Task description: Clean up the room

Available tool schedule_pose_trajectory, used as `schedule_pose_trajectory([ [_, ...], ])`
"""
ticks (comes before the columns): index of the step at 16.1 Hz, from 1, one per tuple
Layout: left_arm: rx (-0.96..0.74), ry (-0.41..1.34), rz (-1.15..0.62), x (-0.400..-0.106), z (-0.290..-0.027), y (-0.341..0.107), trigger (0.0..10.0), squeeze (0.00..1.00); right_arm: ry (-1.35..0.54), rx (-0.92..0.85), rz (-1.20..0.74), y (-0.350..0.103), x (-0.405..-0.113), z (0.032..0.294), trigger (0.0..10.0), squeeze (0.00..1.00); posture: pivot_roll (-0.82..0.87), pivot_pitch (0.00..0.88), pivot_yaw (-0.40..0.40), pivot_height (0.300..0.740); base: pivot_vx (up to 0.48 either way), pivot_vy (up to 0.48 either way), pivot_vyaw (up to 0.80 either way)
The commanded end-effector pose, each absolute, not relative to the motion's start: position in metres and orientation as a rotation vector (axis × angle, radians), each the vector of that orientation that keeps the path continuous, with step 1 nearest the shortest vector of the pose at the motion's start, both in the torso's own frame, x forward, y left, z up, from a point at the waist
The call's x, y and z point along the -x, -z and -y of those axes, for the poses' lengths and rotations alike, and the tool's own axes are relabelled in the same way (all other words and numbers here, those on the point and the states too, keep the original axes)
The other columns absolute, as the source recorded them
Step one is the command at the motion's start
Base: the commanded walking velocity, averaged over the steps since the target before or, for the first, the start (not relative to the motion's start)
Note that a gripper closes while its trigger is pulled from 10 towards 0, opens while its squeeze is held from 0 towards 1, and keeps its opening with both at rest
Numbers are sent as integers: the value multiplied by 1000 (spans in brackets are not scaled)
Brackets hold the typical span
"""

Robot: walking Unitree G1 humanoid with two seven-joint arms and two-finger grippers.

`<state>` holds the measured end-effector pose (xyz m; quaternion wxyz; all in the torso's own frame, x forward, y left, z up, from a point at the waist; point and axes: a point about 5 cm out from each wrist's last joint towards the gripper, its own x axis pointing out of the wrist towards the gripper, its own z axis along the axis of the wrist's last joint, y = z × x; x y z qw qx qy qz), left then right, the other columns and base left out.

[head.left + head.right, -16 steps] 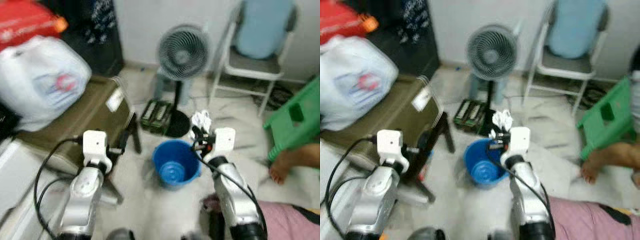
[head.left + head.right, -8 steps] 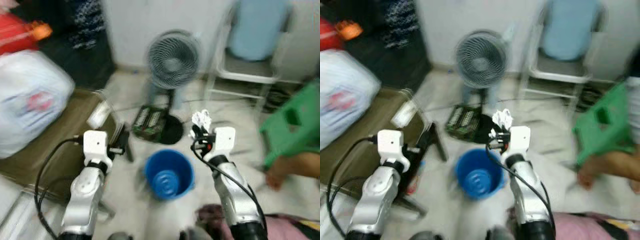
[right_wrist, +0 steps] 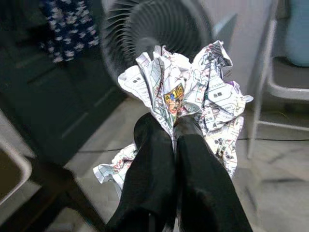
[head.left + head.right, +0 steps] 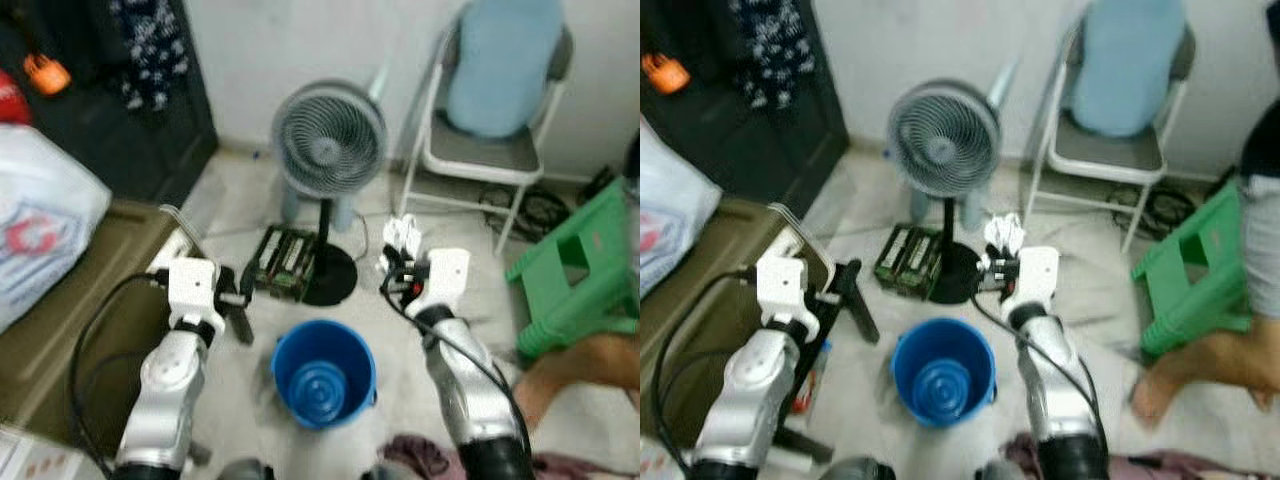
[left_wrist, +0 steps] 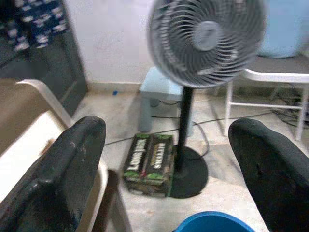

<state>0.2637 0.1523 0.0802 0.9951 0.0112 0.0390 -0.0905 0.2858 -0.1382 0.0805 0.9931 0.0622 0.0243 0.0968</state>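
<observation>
Far left you've got a white plastic bag (image 4: 40, 225) sitting on an olive-brown case (image 4: 70, 320). Your left gripper (image 4: 243, 299) hovers just beside the case's corner, fingers (image 5: 67, 169) spread wide w/ nothing btwn them. Thru that wrist cam you're looking at the grey pedestal fan (image 5: 207, 41) and a green-and-black box (image 5: 149, 162) on the floor next to its round base.

Middle of the floor: the blue bucket (image 4: 323, 372), upright, open top, sitting btwn your two arms.

Right gripper (image 4: 398, 272) is up above the floor, just past the bucket's far-right rim and in front of the fan base, fingers clamped tight on a crumpled printed paper wad (image 3: 186, 94). Paper sticks out above the fingertips.

Further right: a folding chair (image 4: 495, 150) w/ a light blue cushion against the wall, a green plastic stool (image 4: 580, 270), and a person's bare foot (image 4: 1160, 385) on the floor.
</observation>
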Motion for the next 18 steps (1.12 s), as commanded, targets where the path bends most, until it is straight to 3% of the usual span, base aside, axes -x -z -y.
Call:
schedule_pose_trajectory([
  [1, -36, 210, -96, -259, -154, -76, 10000, 0, -160, -123, -75, -75, -285, 142, 10000, 0, 14, 52, -3, 740, 0, 0, 0],
  [4, -172, 342, -121, -250, -173, -72, 10000, 0, -82, -84, -135, -66, -291, 145, 10000, 0, 33, 43, 4, 740, 0, 0, 0],
  [6, -213, 424, -105, -249, -170, -76, 10000, 0, -54, -31, -149, -63, -293, 153, 10000, 0, 52, 52, 8, 740, 0, 0, 0],
  [13, -364, 640, -103, -214, -175, -86, 10000, 0, 39, 6, -296, -42, -292, 155, 10000, 0, 114, 176, 47, 740, 0, 0, 0],
  [18, -388, 735, -91, -188, -170, -108, 10000, 0, 39, -11, -295, -46, -299, 138, 10000, 0, 146, 298, 104, 740, 0, 0, 0],
])
